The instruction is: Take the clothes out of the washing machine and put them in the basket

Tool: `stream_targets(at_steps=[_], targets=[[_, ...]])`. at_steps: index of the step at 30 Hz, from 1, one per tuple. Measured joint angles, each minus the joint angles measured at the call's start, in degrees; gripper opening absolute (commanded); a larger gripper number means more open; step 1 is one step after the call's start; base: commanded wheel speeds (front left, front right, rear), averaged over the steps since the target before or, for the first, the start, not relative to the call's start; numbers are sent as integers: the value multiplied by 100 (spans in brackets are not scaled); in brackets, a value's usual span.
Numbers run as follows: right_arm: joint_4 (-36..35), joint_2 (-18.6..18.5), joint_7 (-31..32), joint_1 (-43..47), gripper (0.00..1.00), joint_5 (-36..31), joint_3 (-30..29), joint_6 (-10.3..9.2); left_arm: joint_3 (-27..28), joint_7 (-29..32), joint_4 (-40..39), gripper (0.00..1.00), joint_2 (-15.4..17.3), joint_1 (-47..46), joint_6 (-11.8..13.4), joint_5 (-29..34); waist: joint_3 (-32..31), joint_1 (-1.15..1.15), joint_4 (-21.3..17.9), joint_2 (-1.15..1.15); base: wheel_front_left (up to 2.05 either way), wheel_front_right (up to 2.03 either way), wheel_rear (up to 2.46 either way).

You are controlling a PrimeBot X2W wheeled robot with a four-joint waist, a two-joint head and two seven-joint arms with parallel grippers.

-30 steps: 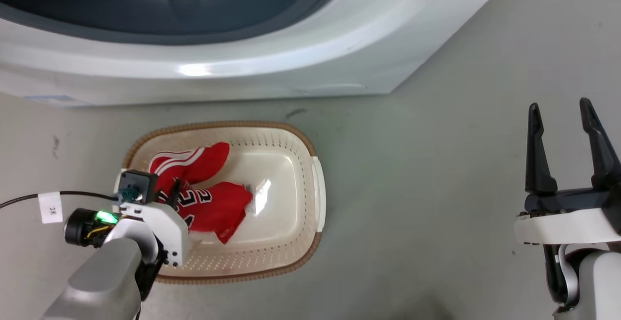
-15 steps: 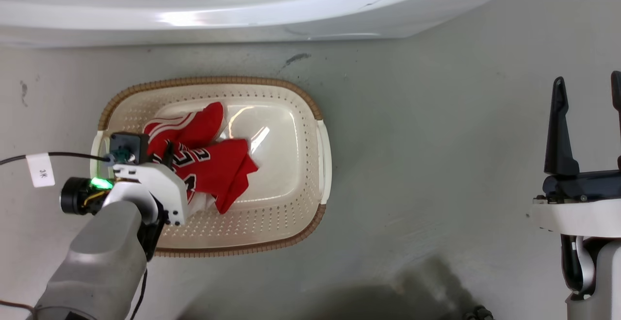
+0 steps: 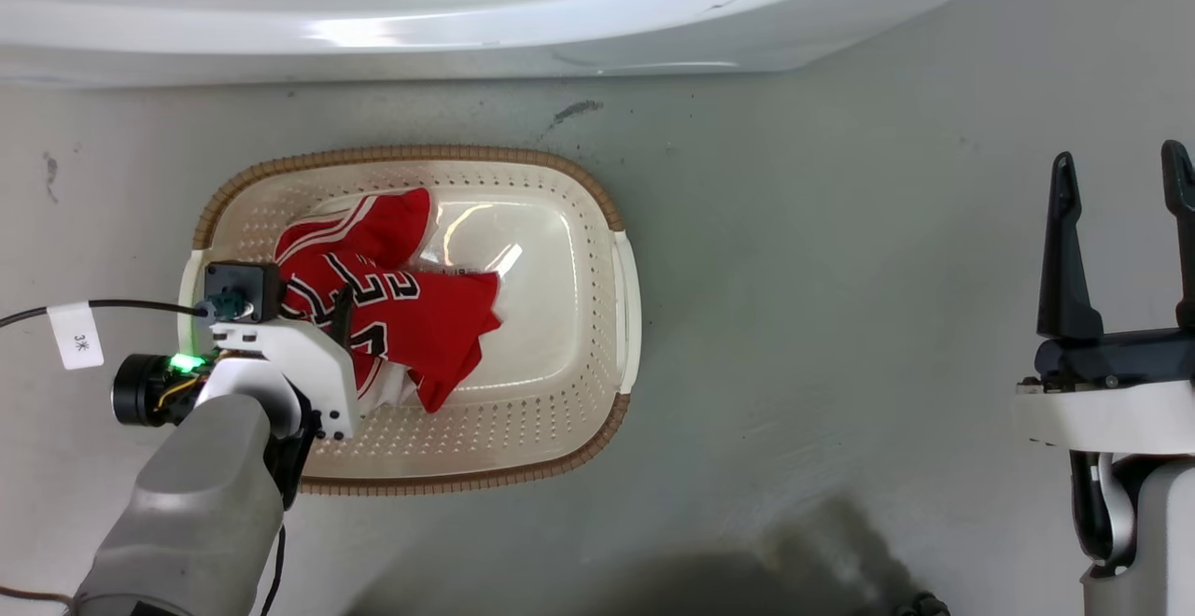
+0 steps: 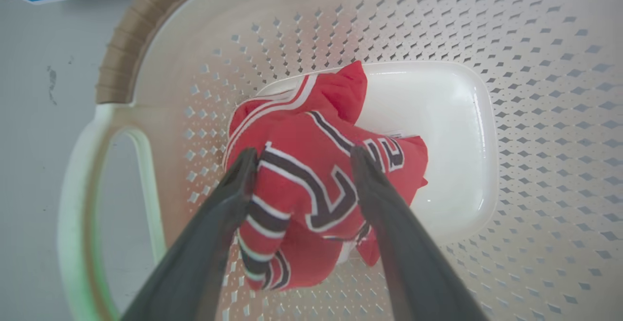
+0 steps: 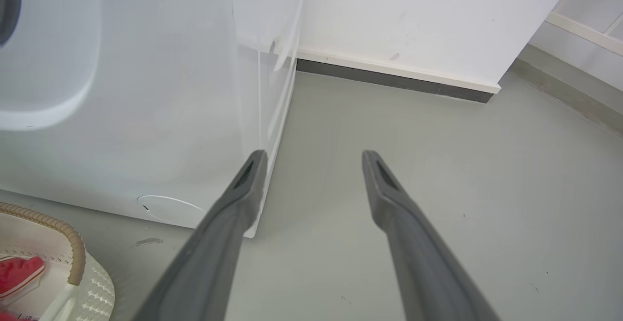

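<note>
1 perforated oval plastic basket [image 3: 560,392], woven-look rim, holds crumpled red clothes [image 3: 420,317]

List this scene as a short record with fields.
basket: on the floor, in front of the washing machine
jersey: red, crumpled inside the basket, toward its left end
left gripper: open, over the jersey
right gripper: open, empty, over bare floor right of the basket
</note>
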Motion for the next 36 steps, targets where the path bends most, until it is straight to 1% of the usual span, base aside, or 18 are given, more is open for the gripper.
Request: stream_targets(at_steps=[10,16,19,22,29,32,34,36], targets=[[286,0,0,-18,100,93,93,0,179,0,5,100,5,453,-88,132,-643,0,-14,0,0,0,0],[477,0,-1,33,100,154,119,0,386,0,-445,100,88,770,-96,321,-1203,-1,0,0,0,0,0],[558,0,0,115,100,164,108,0,617,0,-890,100,165,933,-21,447,-1486,-1,21,0,0,0,0],[628,0,-1,207,100,185,74,0,983,0,-1513,100,214,1148,96,645,-1764,-1,52,0,0,0,0],[687,0,0,476,100,199,-60,0,1792,0,-3075,100,171,1924,211,1352,-2385,-1,137,0,0,0,0],[709,0,0,528,100,242,-113,0,2141,0,-3671,100,104,2257,205,1619,-2608,-2,158,0,0,0,0],[702,1,0,564,100,279,-125,0,2353,0,-4023,100,48,2483,152,1764,-2735,-2,157,0,0,0,0],[687,0,0,581,100,346,-116,0,2526,0,-4308,100,0,2671,14,1836,-2817,-2,130,0,0,0,0]])
